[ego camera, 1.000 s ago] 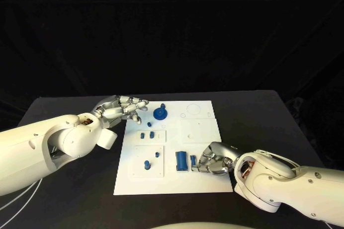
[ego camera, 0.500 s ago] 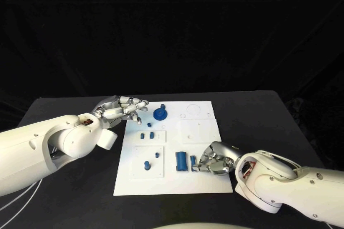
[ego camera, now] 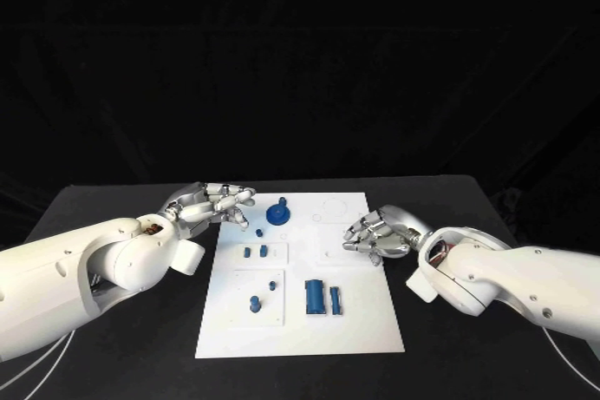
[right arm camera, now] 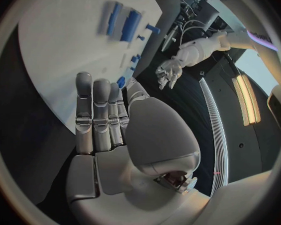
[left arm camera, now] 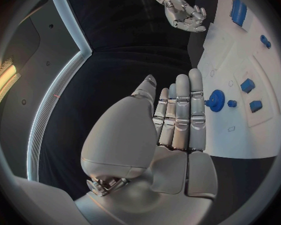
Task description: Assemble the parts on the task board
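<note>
The white task board (ego camera: 300,335) lies mid-table. A blue gear (ego camera: 277,213) stands near its far left corner, with small blue pieces (ego camera: 257,252) below it. A wide blue block (ego camera: 316,298) and a thin blue bar (ego camera: 336,297) lie side by side near the front, with two small pegs (ego camera: 257,305) to their left. My left hand (ego camera: 212,202) hovers at the board's far left corner beside the gear, fingers straight and empty in its wrist view (left arm camera: 172,130). My right hand (ego camera: 379,232) hangs over the board's right edge, holding nothing (right arm camera: 109,130).
Black table (ego camera: 113,200) surrounds the board on all sides. Both white forearms (ego camera: 88,270) reach in over the table's front corners. The left wrist view also catches the gear (left arm camera: 215,101) and the right hand (left arm camera: 187,15).
My right hand has left the blue block and bar at the front and moved to the board's right edge, farther back. The left hand has hardly moved. The camera has shifted a little.
</note>
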Robot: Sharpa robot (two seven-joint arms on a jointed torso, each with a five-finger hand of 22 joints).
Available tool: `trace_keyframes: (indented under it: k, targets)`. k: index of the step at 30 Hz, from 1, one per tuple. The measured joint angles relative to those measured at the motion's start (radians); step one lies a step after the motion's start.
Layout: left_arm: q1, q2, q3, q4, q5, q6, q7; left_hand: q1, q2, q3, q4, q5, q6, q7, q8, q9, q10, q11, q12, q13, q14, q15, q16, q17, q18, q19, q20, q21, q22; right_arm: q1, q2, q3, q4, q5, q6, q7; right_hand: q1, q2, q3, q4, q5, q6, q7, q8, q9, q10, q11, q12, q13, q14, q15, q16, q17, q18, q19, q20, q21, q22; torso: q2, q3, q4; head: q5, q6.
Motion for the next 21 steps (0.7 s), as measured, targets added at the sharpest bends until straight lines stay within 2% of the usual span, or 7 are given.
trace_keyframes:
  k: [3, 5, 8, 11, 14, 17, 21]
  targets:
    - [-0.01, 0.018, -0.001, -0.027, 0.017, -0.025, 0.017, 0.016, 0.002, -0.008, 0.008, 0.0, -0.007, -0.004, 0.0, -0.002, 0.001, 0.001, -0.029, -0.023, -0.037, 0.015, -0.134, -0.057, 0.0, -0.048, 0.018, -0.084, -0.052, 0.02, 0.05, 0.003, -0.1, 0.145, 0.017, 0.096, 0.04, 0.004, 0.032, 0.004, -0.031, -0.004, 0.013, -0.025, -0.031, 0.001, 0.025, -0.152, -0.183, -0.08, 0.03, -0.206, -0.121, 0.0, -0.073, 0.032, -0.15, -0.13, -0.012, -0.0066, 0.0012, -0.001, 0.017]
    - [-0.015, 0.031, -0.001, -0.047, 0.028, -0.041, 0.029, 0.021, 0.007, -0.018, 0.013, 0.0, -0.008, -0.006, 0.0, -0.008, 0.011, 0.011, -0.058, -0.044, -0.047, 0.026, -0.24, -0.095, 0.0, -0.07, 0.035, -0.151, -0.098, 0.027, 0.083, 0.008, -0.161, 0.226, 0.028, 0.147, 0.062, 0.006, 0.057, 0.005, -0.049, 0.004, 0.022, -0.042, -0.052, 0.013, 0.036, -0.234, -0.297, -0.126, 0.054, -0.325, -0.195, 0.0, -0.111, 0.056, -0.234, -0.216, -0.021, -0.0113, 0.002, -0.001, 0.034]
    - [-0.025, 0.055, 0.0, -0.085, 0.048, -0.068, 0.054, 0.038, 0.011, -0.032, 0.024, 0.0, -0.017, -0.014, -0.011, -0.019, 0.036, 0.021, -0.113, -0.08, -0.05, 0.045, -0.388, -0.135, 0.0, -0.109, 0.07, -0.27, -0.181, 0.035, 0.143, 0.014, -0.259, 0.34, 0.049, 0.216, 0.071, -0.003, 0.087, 0.01, -0.067, 0.017, 0.035, -0.078, -0.09, 0.045, 0.051, -0.327, -0.456, -0.145, 0.082, -0.469, -0.304, 0.009, -0.136, 0.081, -0.328, -0.345, -0.034, -0.0164, 0.0039, 0.0, 0.058]
    - [-0.035, 0.081, 0.0, -0.124, 0.069, -0.094, 0.078, 0.042, 0.015, -0.046, 0.023, 0.0, -0.028, -0.025, -0.031, -0.035, 0.023, 0.046, -0.17, -0.108, -0.1, 0.081, -0.502, -0.169, 0.0, -0.169, 0.109, -0.372, -0.25, 0.037, 0.192, 0.017, -0.338, 0.429, 0.07, 0.268, 0.071, -0.003, 0.11, 0.011, -0.077, 0.028, 0.044, -0.109, -0.122, 0.055, 0.061, -0.386, -0.568, -0.15, 0.098, -0.562, -0.384, 0.008, -0.15, 0.102, -0.346, -0.448, -0.045, -0.0197, 0.0072, 0.003, 0.077]
    - [-0.042, 0.109, 0.0, -0.167, 0.088, -0.119, 0.101, 0.042, 0.015, -0.065, 0.017, 0.0, -0.032, -0.029, -0.052, -0.057, 0.004, 0.064, -0.225, -0.137, -0.154, 0.108, -0.601, -0.208, 0.0, -0.223, 0.145, -0.462, -0.314, 0.036, 0.237, 0.019, -0.419, 0.499, 0.088, 0.308, 0.071, -0.003, 0.127, 0.003, -0.077, 0.032, 0.04, -0.128, -0.152, 0.063, 0.068, -0.427, -0.65, -0.152, 0.111, -0.625, -0.45, 0.008, -0.165, 0.117, -0.346, -0.536, -0.056, -0.0217, 0.0108, 0.007, 0.091]
    - [-0.046, 0.128, 0.001, -0.194, 0.104, -0.143, 0.119, 0.035, 0.023, -0.085, 0.01, 0.0, -0.042, -0.039, -0.071, -0.083, -0.019, 0.079, -0.276, -0.167, -0.192, 0.128, -0.679, -0.252, 0.0, -0.264, 0.155, -0.517, -0.367, 0.036, 0.269, 0.021, -0.479, 0.552, 0.101, 0.339, 0.057, -0.008, 0.135, -0.006, -0.077, 0.028, 0.044, -0.13, -0.182, 0.07, 0.075, -0.459, -0.713, -0.146, 0.124, -0.669, -0.509, 0.008, -0.173, 0.125, -0.346, -0.616, -0.064, -0.0232, 0.0142, 0.008, 0.103]
    - [-0.048, 0.139, 0.002, -0.208, 0.119, -0.167, 0.137, 0.026, 0.031, -0.098, 0.004, 0.0, -0.046, -0.044, -0.073, -0.099, -0.03, 0.084, -0.298, -0.178, -0.195, 0.131, -0.715, -0.28, 0.0, -0.287, 0.155, -0.522, -0.403, 0.034, 0.285, 0.022, -0.517, 0.6, 0.111, 0.367, 0.028, -0.006, 0.138, -0.017, -0.077, 0.023, 0.049, -0.13, -0.215, 0.07, 0.083, -0.482, -0.766, -0.137, 0.131, -0.687, -0.563, 0.008, -0.187, 0.14, -0.346, -0.697, -0.069, -0.0228, 0.0183, 0.013, 0.108]
